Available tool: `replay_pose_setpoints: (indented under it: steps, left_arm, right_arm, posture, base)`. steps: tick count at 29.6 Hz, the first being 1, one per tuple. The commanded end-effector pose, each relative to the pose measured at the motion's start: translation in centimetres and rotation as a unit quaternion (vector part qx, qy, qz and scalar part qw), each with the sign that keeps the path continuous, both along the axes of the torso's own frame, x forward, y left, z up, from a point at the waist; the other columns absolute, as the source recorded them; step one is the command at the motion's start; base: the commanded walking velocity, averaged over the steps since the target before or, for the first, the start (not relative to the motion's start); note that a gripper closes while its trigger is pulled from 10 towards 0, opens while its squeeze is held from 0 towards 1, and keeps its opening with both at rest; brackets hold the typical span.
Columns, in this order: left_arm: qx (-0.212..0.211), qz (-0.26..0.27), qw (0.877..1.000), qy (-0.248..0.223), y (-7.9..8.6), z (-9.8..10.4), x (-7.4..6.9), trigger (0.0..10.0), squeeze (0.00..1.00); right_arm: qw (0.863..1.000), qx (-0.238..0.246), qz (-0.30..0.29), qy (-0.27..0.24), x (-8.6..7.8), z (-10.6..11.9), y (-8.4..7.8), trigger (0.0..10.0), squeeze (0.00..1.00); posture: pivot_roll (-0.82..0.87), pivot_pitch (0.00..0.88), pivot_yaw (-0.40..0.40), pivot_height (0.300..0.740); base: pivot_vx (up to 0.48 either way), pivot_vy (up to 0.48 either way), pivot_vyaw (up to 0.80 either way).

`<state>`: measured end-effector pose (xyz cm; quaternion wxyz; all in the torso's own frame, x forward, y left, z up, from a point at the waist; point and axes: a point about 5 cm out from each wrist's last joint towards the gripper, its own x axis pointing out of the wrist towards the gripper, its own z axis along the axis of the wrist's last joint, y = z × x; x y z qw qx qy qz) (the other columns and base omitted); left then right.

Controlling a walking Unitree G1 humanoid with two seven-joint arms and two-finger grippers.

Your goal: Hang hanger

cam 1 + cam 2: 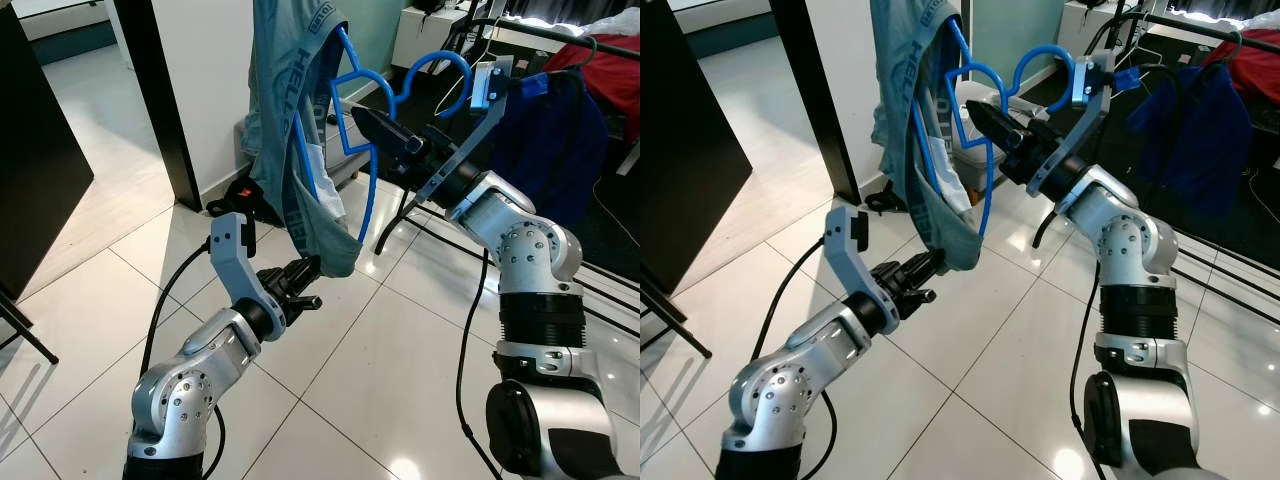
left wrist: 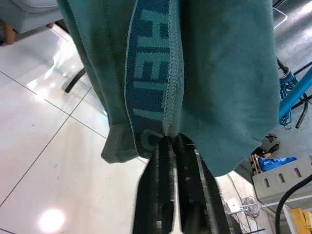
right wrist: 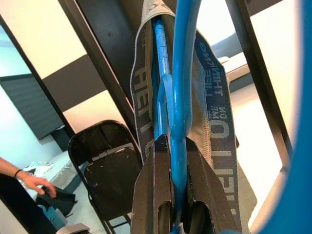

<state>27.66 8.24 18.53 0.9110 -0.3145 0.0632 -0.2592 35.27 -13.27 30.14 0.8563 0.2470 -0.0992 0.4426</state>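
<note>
Down at the left, the left gripper [image 1: 300, 283] reaches up from below with its black fingers pinched on the lettered waistband of the teal-green cotton garment, steadying it just above its tips. Up and to the right of it, that garment drapes over the bright blue plastic hanger [image 1: 365, 130], which the right gripper [image 1: 372, 125] clamps between its two fingers near the shoulder; the wrist view shows the blue bar running straight up from between the closed jaws. The hanger's curved blue hook [image 1: 440, 75] sits free in the air just behind the right gripper, catching on nothing, so by my reading the garment is loaded and lifted but the hanging itself is not yet done. Further right, beyond the right gripper, runs the black metal clothes rail [image 1: 540, 32] with a dark blue garment [image 1: 555, 130] and a red one [image 1: 600, 60] already on it; that looks the likely destination, and the hook has to be turned and carried across to it. Standing in the way, I'd judge: the clothes crowding the rail, the rack's black legs [image 1: 395, 215] on the white tiled floor [image 1: 380, 340], and the left gripper's hold, which must let go or follow. A person's hand [image 3: 36, 184] shows far off by a black folding chair [image 3: 105, 170].
</note>
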Motion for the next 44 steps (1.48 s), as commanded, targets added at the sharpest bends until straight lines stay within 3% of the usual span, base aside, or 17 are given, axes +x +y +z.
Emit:
replay_pose_setpoints:
  steps: [1, 14, 15, 16, 17, 18, 19, 20, 25, 29, 30, 40, 41, 43, 44]
  left_arm:
    - [-0.018, -0.004, 1.0, 0.012, -0.3, -0.4, -0.3, 0.0, 0.0]
    - [-0.021, -0.006, 1.0, 0.01, -0.3, -0.4, -0.3, 0.0, 0.0]
    - [-0.018, -0.006, 1.0, 0.004, -0.2, -0.3, -0.3, 0.0, 0.16]
    - [-0.018, -0.006, 1.0, 0.004, -0.2, -0.3, -0.3, 0.0, 0.16]
    - [-0.006, 0.001, 1.0, 0.001, -0.1, -0.2, -0.2, 0.3, 0.46]
    - [0.003, 0.006, 1.0, -0.001, 0.0, -0.2, -0.1, 8.8, 1.0]
    - [0.003, 0.006, 1.0, -0.001, 0.0, -0.2, -0.1, 8.8, 1.0]
    - [0.005, -0.005, 1.0, -0.011, -0.1, 0.0, -0.3, 10.0, 1.0]
    - [-0.006, 0.008, 1.0, -0.012, 0.2, 0.2, -0.3, 10.0, 1.0]
    - [-0.023, 0.042, 0.999, -0.012, 1.2, 0.4, 0.0, 10.0, 1.0]
    - [-0.026, 0.071, 0.997, -0.008, 2.1, 0.3, 0.4, 10.0, 1.0]
    - [-0.018, 0.116, 0.993, 0.003, 3.0, -0.2, 1.0, 10.0, 1.0]
    - [-0.014, 0.115, 0.993, 0.001, 2.8, -0.1, 1.1, 10.0, 0.16]
    - [-0.011, 0.115, 0.993, -0.001, 2.7, 0.0, 1.2, 10.0, 0.16]
    - [-0.013, 0.113, 0.993, -0.002, 2.4, 0.1, 1.3, 10.0, 0.0]
  right_arm:
    - [1.0, 0.009, -0.009, -0.009, 0.0, 0.6, -0.3, 10.0, 0.0]
    - [1.0, 0.014, -0.018, -0.01, 0.3, 0.8, -0.7, 10.0, 0.0]
    - [1.0, 0.013, -0.019, -0.01, 0.3, 0.8, -0.8, 10.0, 0.0]
    - [1.0, 0.013, -0.019, -0.01, 0.3, 0.8, -0.8, 10.0, 0.0]
    - [1.0, 0.012, -0.021, -0.01, 0.3, 0.8, -0.8, 10.0, 0.0]
    - [1.0, 0.011, -0.023, -0.009, 0.3, 0.8, -0.9, 10.0, 0.0]
    - [1.0, 0.011, -0.023, -0.009, 0.3, 0.8, -0.9, 10.0, 0.0]
    - [1.0, 0.011, -0.023, -0.009, 0.3, 0.7, -0.9, 10.0, 0.0]
    - [1.0, 0.013, -0.022, -0.01, 0.2, 0.7, -1.0, 10.0, 0.0]
    - [1.0, 0.013, -0.01, -0.015, 0.0, 0.8, -0.8, 10.0, 0.0]
    - [1.0, 0.011, 0.007, -0.026, -0.4, 0.9, -0.7, 10.0, 0.0]
    - [0.999, 0.026, 0.024, -0.038, -0.9, 1.4, -0.9, 10.0, 0.0]
    - [0.998, 0.028, 0.033, -0.041, -1.1, 1.4, -0.7, 10.0, 0.0]
    - [0.998, 0.03, 0.039, -0.044, -1.2, 1.4, -0.6, 10.0, 0.0]
    - [0.997, 0.032, 0.05, -0.048, -1.5, 1.4, -0.4, 10.0, 0.0]
  posture:
    - [-0.06, 0.096, -0.047, 0.74]
    - [-0.06, 0.096, -0.046, 0.74]
    - [-0.06, 0.096, -0.047, 0.74]
    - [-0.06, 0.096, -0.047, 0.74]
    - [-0.06, 0.099, -0.046, 0.74]
    - [-0.06, 0.099, -0.046, 0.74]
    - [-0.06, 0.099, -0.046, 0.74]
    - [-0.06, 0.099, -0.046, 0.74]
    - [-0.05, 0.095, -0.046, 0.74]
    - [-0.05, 0.095, -0.047, 0.74]
    - [-0.05, 0.099, -0.05, 0.74]
    - [-0.05, 0.099, -0.05, 0.74]
    - [-0.06, 0.097, -0.049, 0.74]
    - [-0.06, 0.097, -0.049, 0.74]
    - [-0.06, 0.095, -0.049, 0.74]
  base:
    - [0.0, 0.0, 0.0]
    - [0.0, 0.0, 0.0]
    - [0.0, 0.0, 0.0]
    - [0.0, 0.0, 0.0]
    - [0.0, 0.0, 0.0]
    - [0.0, 0.0, 0.0]
    - [0.0, 0.0, 0.0]
    - [0.0, 0.0, 0.0]
    - [0.0, 0.0, 0.0]
    - [0.0, 0.0, 0.0]
    - [0.0, 0.0, 0.0]
    - [0.0, 0.0, 0.0]
    - [0.0, 0.0, 0.0]
    - [0.0, 0.0, 0.0]
    - [0.0, 0.0, 0.0]
